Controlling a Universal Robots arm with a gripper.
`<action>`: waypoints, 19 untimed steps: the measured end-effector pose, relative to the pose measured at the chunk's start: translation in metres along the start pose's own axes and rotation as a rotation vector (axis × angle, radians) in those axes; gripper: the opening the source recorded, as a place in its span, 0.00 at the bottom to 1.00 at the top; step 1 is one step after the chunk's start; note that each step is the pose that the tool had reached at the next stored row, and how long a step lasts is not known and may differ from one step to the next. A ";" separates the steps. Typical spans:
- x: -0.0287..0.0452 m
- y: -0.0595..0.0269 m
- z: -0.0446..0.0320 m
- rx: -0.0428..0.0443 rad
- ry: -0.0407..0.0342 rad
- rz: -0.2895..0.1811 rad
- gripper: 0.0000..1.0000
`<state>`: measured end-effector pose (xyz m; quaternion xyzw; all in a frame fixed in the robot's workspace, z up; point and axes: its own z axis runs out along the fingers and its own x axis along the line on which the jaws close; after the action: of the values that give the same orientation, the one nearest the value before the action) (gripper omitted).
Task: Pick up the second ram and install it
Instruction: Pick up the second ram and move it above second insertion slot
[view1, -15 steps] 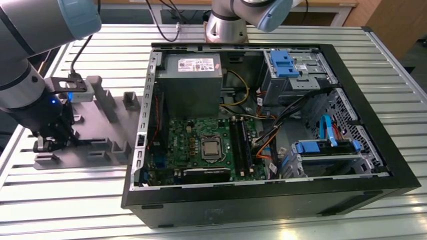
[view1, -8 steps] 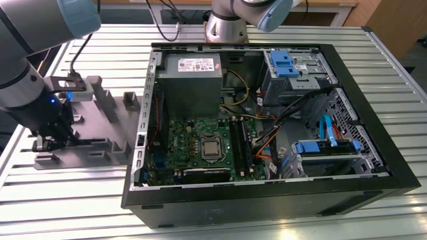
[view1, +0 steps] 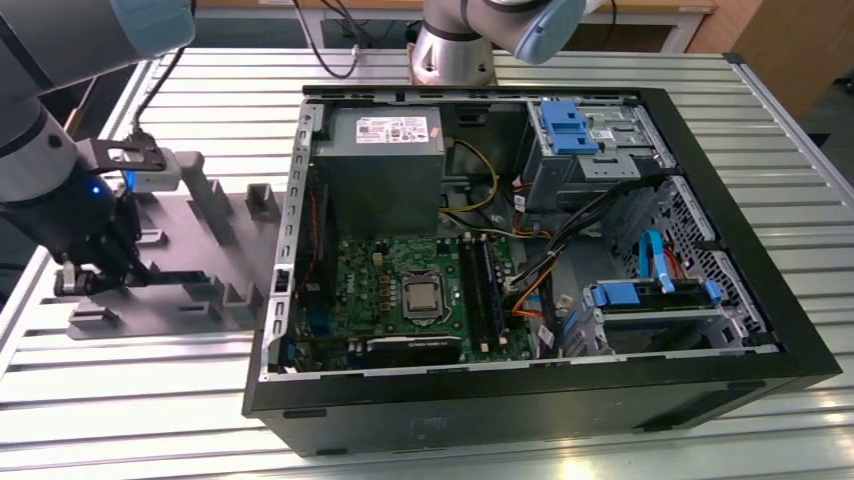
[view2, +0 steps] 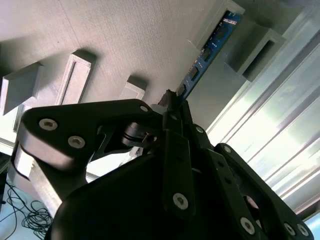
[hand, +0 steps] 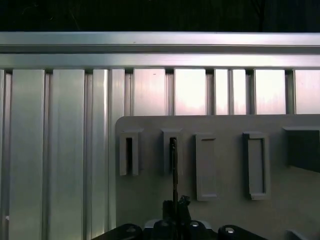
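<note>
Pincer (view2: 172, 107) pinching one end of the memory stick (view2: 205, 52), over the grey holder plate (view1: 200, 260).
It looks pressed together on the near end of the stick. The long axis of the stick runs straight away from the pincer, and its far end sits in a slotted block (hand: 171, 145) of the plate. The open computer case (view1: 534, 250) lies well apart, toward the exterior view's right.

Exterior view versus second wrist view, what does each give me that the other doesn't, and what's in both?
Exterior view adds the open computer case with its green motherboard. Second wrist view adds the second ram up close, its far end in a fixture slot, the pincer shut on its near end. Shared: the grey fixture plate and the pincer.
</note>
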<state>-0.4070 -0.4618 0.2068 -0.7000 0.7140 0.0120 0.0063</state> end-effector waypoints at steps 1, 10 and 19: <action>-0.0001 0.0000 -0.0028 -0.0001 0.0000 0.000 0.14; -0.0006 0.0002 -0.0216 0.0001 -0.0008 0.000 0.14; -0.0006 0.0002 -0.0243 0.0000 -0.0013 0.000 0.14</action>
<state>-0.4070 -0.4618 0.2311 -0.7000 0.7140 0.0125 0.0068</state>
